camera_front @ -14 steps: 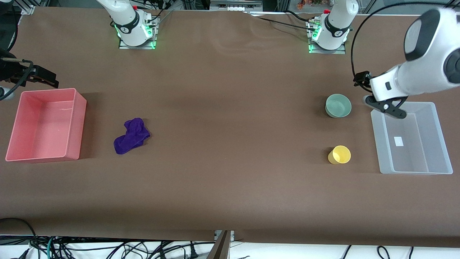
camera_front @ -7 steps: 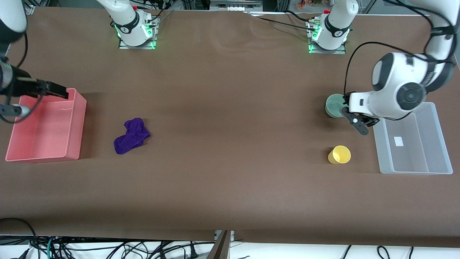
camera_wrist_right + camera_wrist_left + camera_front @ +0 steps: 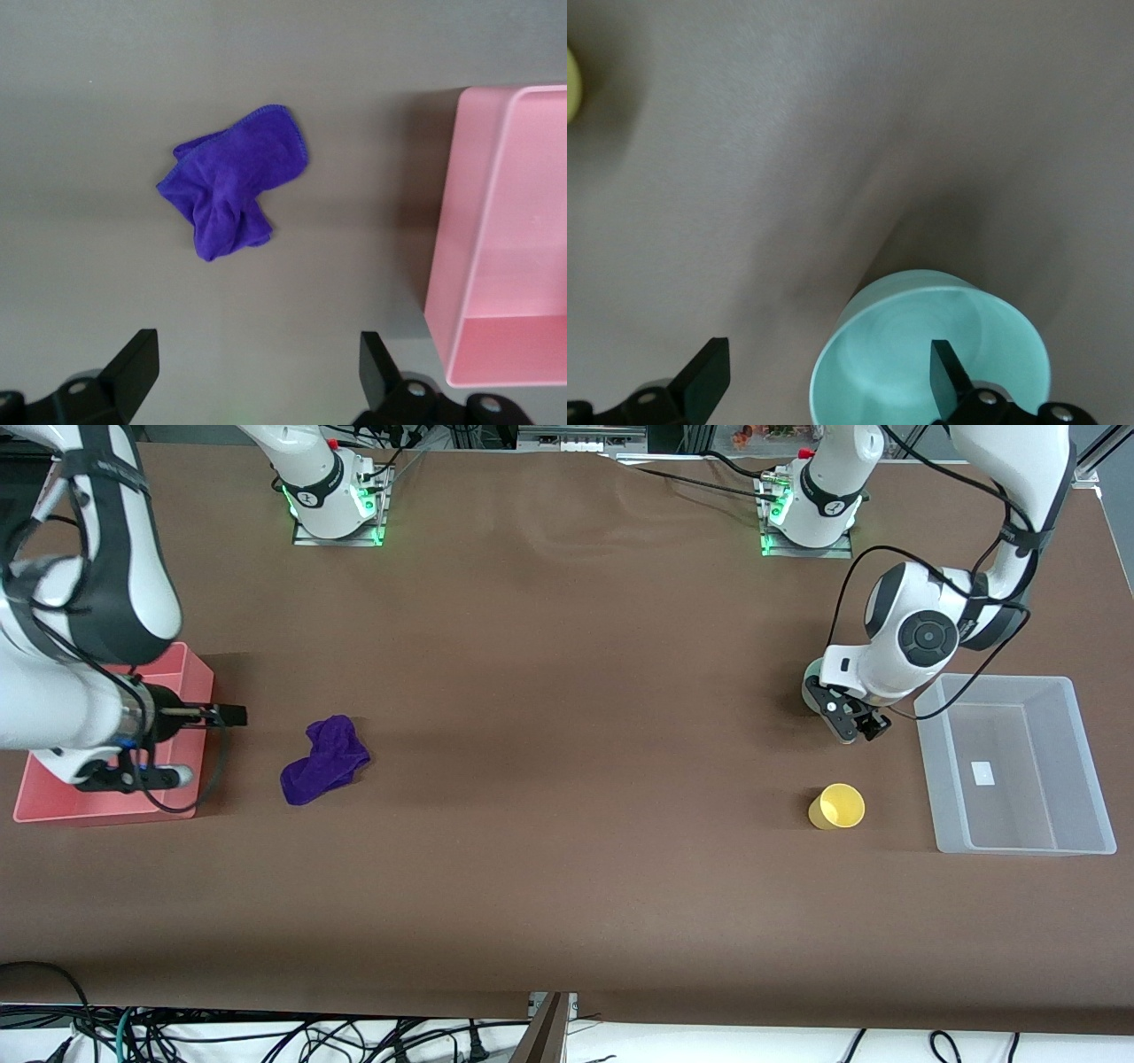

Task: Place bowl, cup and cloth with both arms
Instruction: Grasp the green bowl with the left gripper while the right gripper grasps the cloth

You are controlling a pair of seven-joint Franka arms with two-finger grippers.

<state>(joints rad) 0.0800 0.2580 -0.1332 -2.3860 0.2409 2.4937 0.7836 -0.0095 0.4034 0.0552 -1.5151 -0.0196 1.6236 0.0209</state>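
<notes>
Both arms had swung in over the worktop (image 3: 567, 779) since a second earlier: the right arm had come from the edge of the picture to hang above the pink bin (image 3: 190, 682), and the left arm had moved off the clear bin (image 3: 1090, 779) and down to the bowl (image 3: 809, 691).

At the right arm's end of the worktop stood the pink bin, largely covered by the right arm in the front view. The right pincer (image 3: 221, 715) hung over the worktop just past the bin's wall, between the bin and the cloth; in the right wrist view its fingers (image 3: 133, 367) stood wide apart with nothing between them. The purple cloth (image 3: 324, 759) lay crumpled on the bare worktop, near the pink bin but apart from it, untouched.

Toward the left arm's end, the green bowl sat upright on the worktop, mostly hidden under the left arm in the front view. The left pincer (image 3: 852, 724) was low at the bowl's edge, spread open; in the left wrist view one finger (image 3: 943, 372) reached inside the bowl (image 3: 921, 354) and the other stood outside it over the worktop. The yellow cup (image 3: 836, 806) stood nearer to the front camera than the bowl, well apart from it. The clear bin lay beside both, at the end of the worktop.
</notes>
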